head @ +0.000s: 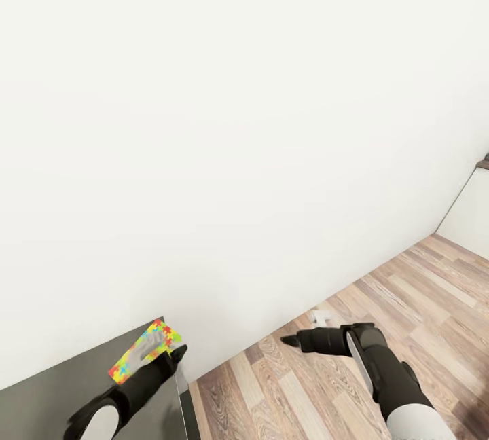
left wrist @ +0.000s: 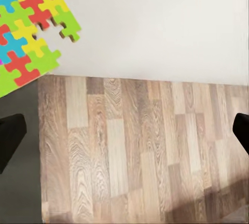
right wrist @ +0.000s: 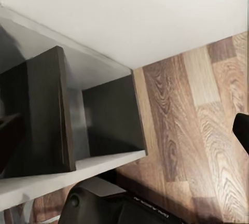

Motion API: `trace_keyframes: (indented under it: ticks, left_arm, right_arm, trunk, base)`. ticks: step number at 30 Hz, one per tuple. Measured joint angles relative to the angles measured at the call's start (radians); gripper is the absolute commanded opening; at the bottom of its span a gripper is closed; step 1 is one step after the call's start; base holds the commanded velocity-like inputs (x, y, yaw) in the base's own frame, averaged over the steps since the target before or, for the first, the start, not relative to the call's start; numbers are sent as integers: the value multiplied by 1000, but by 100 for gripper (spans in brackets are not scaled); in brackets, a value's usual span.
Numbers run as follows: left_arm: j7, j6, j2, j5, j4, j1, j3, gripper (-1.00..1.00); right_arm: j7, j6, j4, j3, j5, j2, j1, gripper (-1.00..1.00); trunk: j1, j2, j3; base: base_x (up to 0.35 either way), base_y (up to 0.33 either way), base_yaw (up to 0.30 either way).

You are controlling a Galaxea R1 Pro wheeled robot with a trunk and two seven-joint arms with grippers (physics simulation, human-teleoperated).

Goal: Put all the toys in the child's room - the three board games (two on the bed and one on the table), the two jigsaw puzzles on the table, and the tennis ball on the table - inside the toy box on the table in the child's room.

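- The left gripper (left wrist: 124,133) has its jaws spread wide, one dark fingertip (left wrist: 10,136) at each edge of the left wrist view, with nothing but floor between them.
- In the head view the left gripper (head: 173,355) hangs over the far corner of the dark grey counter (head: 54,392), right at the jigsaw puzzle (head: 142,352).
- The right gripper (head: 291,341) points out over the floor; two dark fingertips show in its wrist view with a wide gap between them, so the jaws look open and empty.
- The jigsaw puzzle (left wrist: 28,27) is a flat sheet of interlocking pieces of yellow, red, green and blue, lying flat on the counter corner with its edge by the wall.
- No title or writing can be read on it.
- The floor (head: 380,290) is wood plank in brown and grey tones.
- A plain white wall (head: 238,121) takes up most of the head view.
- The right wrist view shows a dark cabinet (right wrist: 62,115) with open compartments and pale shelf edges, standing against the wall.
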Motion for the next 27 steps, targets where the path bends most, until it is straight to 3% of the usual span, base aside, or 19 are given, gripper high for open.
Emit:
trace_keyframes:
  ticks: [7,19,27]
  left_arm:
    - [1,-10,-12,0,-1,1,-50,100]
    - [-3,-42,-59,7,-2,2,-150,100]
    - [-1,-46,-68,7,-2,2,-180,100]
  right_arm:
    - [-4,-33,10,1,-6,7,-6,100]
    - [8,56,10,2,-18,3,-46,100]
    - [10,73,25,1,-19,1,-71,100]
  trunk:
    - [0,0,0]
    - [0,0,-6]
    - [0,0,-17]
  base:
    - [0,0,0]
    - [0,0,0]
    - [0,0,0]
